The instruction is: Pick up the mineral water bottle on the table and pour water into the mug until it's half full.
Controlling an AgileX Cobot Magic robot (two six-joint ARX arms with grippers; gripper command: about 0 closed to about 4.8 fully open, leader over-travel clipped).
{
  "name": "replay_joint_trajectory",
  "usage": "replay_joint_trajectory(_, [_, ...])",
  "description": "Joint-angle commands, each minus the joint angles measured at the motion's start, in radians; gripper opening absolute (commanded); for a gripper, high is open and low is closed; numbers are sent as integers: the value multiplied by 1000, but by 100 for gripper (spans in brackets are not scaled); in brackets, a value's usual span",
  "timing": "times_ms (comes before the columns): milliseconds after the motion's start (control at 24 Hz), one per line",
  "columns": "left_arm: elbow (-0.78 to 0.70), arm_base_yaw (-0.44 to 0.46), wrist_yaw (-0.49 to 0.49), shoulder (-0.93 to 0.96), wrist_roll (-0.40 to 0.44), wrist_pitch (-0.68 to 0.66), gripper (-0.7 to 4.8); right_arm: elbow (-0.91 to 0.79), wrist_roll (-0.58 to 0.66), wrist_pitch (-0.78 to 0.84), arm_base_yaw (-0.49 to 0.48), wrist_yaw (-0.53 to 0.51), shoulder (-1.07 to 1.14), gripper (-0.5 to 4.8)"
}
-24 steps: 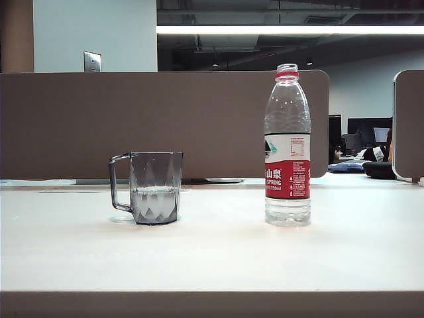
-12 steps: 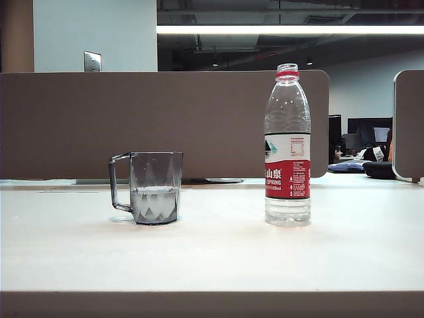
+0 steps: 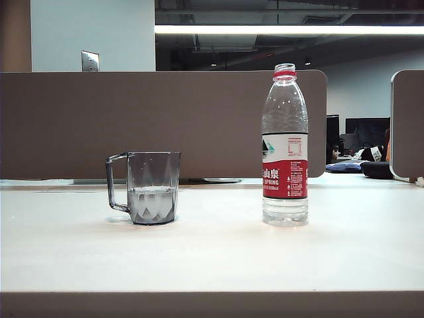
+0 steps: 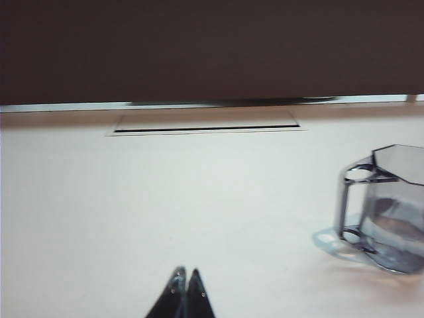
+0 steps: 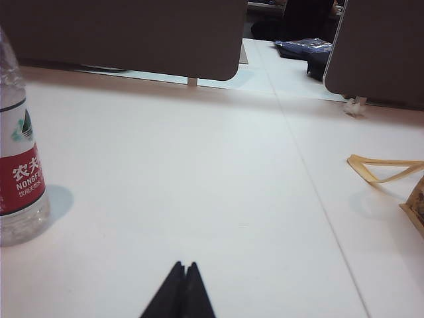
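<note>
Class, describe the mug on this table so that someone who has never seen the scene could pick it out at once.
On the off-white table, in front of the brown partition, two things stand apart: the mineral water bottle on the right, the mug on the left. The mug is the shorter one: smoky-grey, faceted, transparent, with a thin handle and some water inside.

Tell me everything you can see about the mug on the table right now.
The mug is a small, see-through, smoky-grey cup with faceted walls and a thin angular handle on the side away from the mineral water bottle. It stands upright on the off-white table, apart from the bottle. Clear water fills a little under half of it. Nothing touches it; the left gripper, shut, sits low over the table, well clear.
</note>
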Motion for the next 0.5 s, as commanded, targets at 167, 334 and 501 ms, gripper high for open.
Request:
replay_joint_trajectory(167, [4,-2,-47,0,2,47,-5,-5,3,25,0,-3,0,-5])
replay_joint_trajectory(334, [4,-3,-39,0,0,33,-5,-5,3,25,0,-3,0,-5])
replay_joint_trajectory(501, [4,-3,-39,0,0,28,-5,-5,3,25,0,-3,0,-5])
